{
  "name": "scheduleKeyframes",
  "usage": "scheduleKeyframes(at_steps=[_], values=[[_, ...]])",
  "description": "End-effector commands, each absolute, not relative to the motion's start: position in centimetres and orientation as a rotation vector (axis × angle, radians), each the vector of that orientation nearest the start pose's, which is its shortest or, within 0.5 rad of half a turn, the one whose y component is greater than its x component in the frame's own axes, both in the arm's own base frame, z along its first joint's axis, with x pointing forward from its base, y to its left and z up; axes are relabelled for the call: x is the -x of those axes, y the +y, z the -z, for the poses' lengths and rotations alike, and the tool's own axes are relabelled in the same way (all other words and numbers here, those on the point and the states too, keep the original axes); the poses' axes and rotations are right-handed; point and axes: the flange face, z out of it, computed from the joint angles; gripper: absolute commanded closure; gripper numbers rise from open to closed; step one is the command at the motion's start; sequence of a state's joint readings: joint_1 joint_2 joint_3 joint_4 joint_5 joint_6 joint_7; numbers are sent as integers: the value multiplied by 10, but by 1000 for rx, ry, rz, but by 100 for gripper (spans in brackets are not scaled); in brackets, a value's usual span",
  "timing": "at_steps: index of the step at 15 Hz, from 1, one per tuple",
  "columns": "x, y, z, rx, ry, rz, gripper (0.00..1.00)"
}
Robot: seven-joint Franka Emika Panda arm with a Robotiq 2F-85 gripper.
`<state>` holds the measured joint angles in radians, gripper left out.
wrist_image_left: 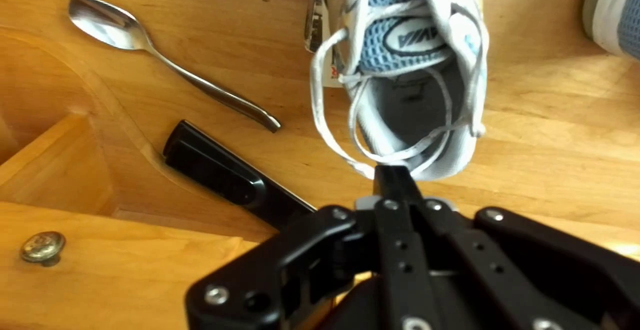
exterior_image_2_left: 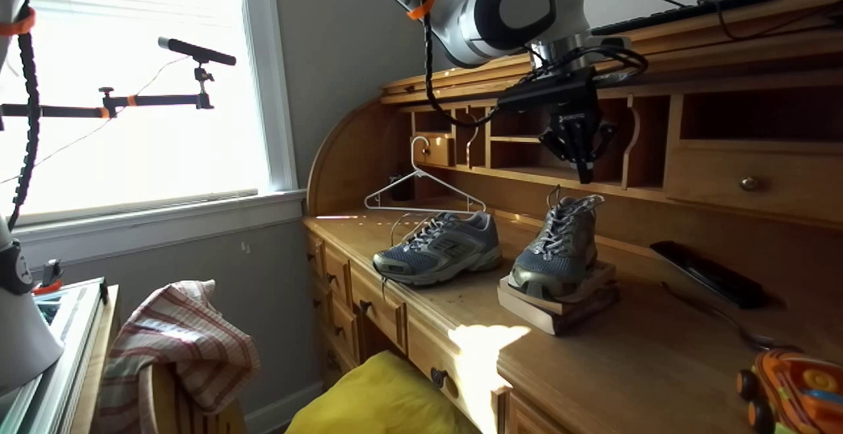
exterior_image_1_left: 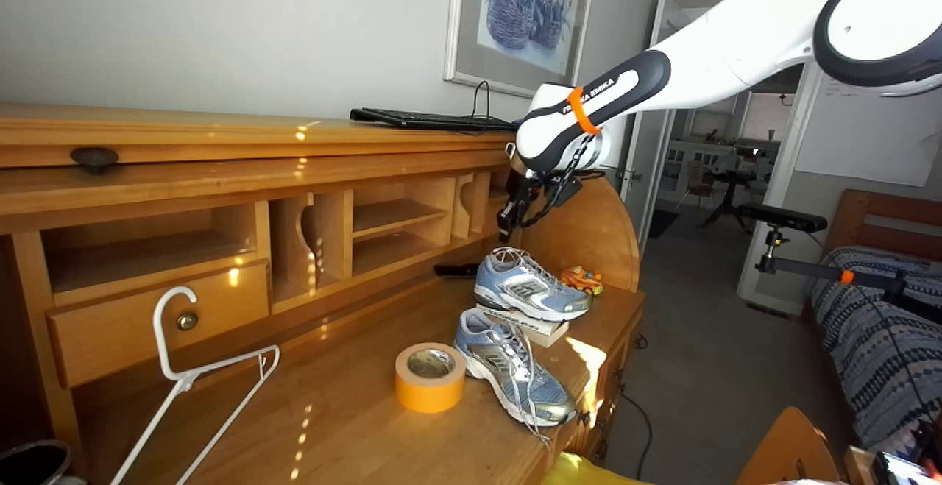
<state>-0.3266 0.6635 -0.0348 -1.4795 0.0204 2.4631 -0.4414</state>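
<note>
Avia running shoe, on books right of its mate in an exterior view: judged light and pliable, laces likely to snag, so I'd grasp the padded heel collar; my gripper hangs just above, clenched on nothing.

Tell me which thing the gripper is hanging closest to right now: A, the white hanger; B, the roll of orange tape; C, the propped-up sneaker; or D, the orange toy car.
C: in both exterior views the gripper, its jaws shut, hangs just above the heel end of the propped-up sneaker.
</note>
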Motion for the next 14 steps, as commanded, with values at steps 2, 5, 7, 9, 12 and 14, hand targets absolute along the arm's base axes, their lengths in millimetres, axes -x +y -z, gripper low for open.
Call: scheduleKeyframes(at_steps=[2,5,7,9,12,14], values=[[-685,-281,-312,3259,-29,495,100],[-683,-289,-303,3262,-10,490,100],[-683,-292,-298,3269,-9,498,100],[-685,-294,-293,3274,-8,515,100],[-688,-297,-286,3284,-12,565,100],[-689,-299,-282,3282,-10,586,100]])
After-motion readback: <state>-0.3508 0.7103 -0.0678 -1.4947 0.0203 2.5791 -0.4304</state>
